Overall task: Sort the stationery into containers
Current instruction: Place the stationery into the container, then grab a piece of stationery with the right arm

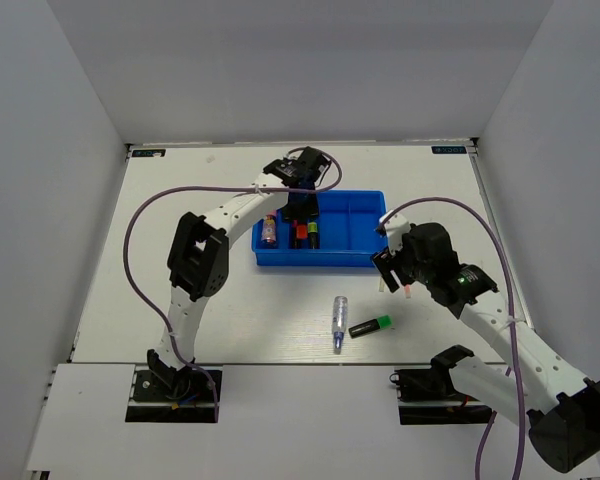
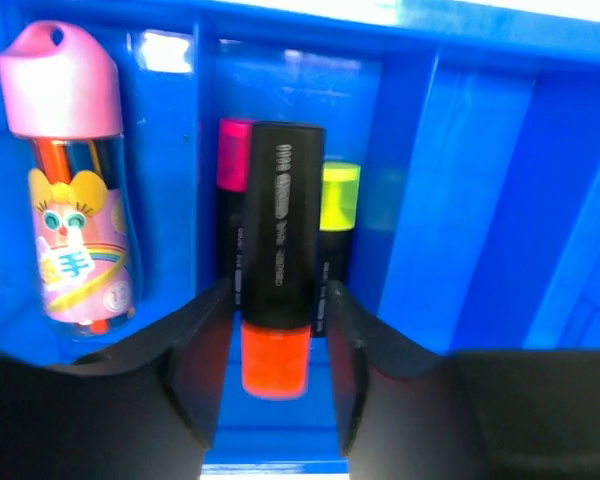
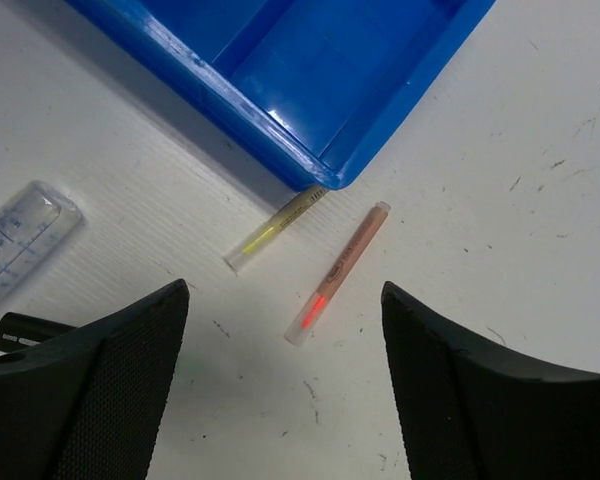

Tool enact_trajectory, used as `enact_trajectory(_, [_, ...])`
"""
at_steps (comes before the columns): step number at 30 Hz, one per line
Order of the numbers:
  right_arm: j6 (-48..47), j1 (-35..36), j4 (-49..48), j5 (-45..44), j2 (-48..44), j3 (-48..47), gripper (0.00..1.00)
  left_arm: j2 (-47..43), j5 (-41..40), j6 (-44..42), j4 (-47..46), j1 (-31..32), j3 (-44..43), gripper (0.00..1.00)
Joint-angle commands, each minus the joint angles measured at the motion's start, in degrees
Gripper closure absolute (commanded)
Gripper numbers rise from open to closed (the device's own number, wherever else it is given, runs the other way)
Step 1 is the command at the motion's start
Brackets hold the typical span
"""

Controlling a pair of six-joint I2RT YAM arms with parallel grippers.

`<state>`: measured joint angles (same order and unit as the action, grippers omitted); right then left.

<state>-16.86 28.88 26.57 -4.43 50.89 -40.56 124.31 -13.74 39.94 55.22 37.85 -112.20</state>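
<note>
Left tool (image 2: 277, 300) parked around black orange-capped highlighter (image 2: 280, 260), laid inside compartment of bright-blue plastic tray (image 1: 330, 260). Let go, not clamped tbh. Right tool (image 3: 283, 290) spread wide, nothing held. Thin pale-yellow stick (image 3: 275, 228) and pink stick (image 3: 338, 272) seen on white counter (image 3: 500, 200) just beside tray corner.

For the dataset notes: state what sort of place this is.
Probably a robotics lab test cell: a white table boxed in by bare white walls, a left arm and right arm bolted at its near edge, and a blue tray holding highlighters.
</note>
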Motion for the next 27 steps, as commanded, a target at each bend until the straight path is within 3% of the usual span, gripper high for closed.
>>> enact_trajectory(1, [-0.89,-0.05,-0.29,1.52,-0.09,0.21,0.2,-2.05,1.08,-0.04,-1.17,0.3,0.32,0.41])
enact_trajectory(3, [-2.03,-0.14,0.23,1.96,-0.18,0.3,0.2,-2.41,1.43,-0.22,-1.0,0.3,0.23,0.36])
enact_trajectory(5, [-4.04,-0.06,0.59,3.8,-0.53,0.48,0.26,-3.54,1.96,-0.3,-0.99,0.39,-0.21,0.34])
enact_trajectory(6, [-4.75,-0.14,1.2,7.2,-0.88,0.39,0.3,-3.9,1.96,-0.39,-0.91,0.39,-0.3,0.34])
enact_trajectory(8, [-7.03,-0.14,2.34,13.08,-1.49,0.74,0.49,-5.38,1.87,-0.92,-0.3,0.65,-1.09,0.34])
enact_trajectory(9, [-9.22,-0.23,3.74,15.13,-1.5,0.65,0.59,-6.79,2.05,-1.18,-0.12,1.0,-1.09,0.41])
enact_trajectory(11, [-15.19,-0.14,7.43,25.38,-1.94,0.39,0.66,-9.68,1.79,-2.24,0.76,1.53,-0.83,0.57])
enact_trajectory(12, [-23.74,-0.14,11.88,27.87,-1.85,0.3,0.66,-12.14,1.52,-3.2,1.29,2.4,0.92,0.74])
enact_trajectory(13, [-26.88,-0.14,13.58,35.38,-1.85,0.3,0.63,-15.3,1.26,-4.6,1.9,2.76,2.06,0.77])
enact_trajectory(14, [-30.82,-0.14,15.43,37.1,-1.42,0.65,0.59,-16.98,1.08,-6.18,2.17,3.37,4.69,0.77])
enact_trajectory(15, [-42.17,0.03,19.97,38.77,-1.24,0.65,0.54,-23.0,0.99,-7.06,2.43,4.07,8.8,0.74])
enact_trajectory(16, [-45.77,0.12,24.37,42.88,-0.89,0.48,0.46,-25.32,0.91,-9.42,3.04,4.25,11.19,0.66])
enact_trajectory(18, [-55.05,0.03,28.43,43.97,0.52,0.83,0.41,-35.29,1.34,-10.67,2.96,4.43,22.67,0.36])
enact_trajectory(19, [-57.03,0.21,29.76,44.93,1.04,2.13,0.4,-37.89,0.65,-12.5,2.88,4.08,28.82,0.12])
enact_trajectory(20, [-59.58,-0.4,29.77,45.03,2.27,2.41,0.4,-40.7,-0.4,-12.96,2.87,3.73,31.58,0.05])
enact_trajectory(23, [-60.83,0.3,27.14,44.24,4.91,4.08,0.39,-55.53,-1.12,-14.19,3.58,1.01,44.31,0.0])
enact_trajectory(27, [-60.83,0.65,23.1,43.02,8.24,6.18,0.37,-67.08,-0.24,-15.24,3.49,-4.43,56.45,0.0])
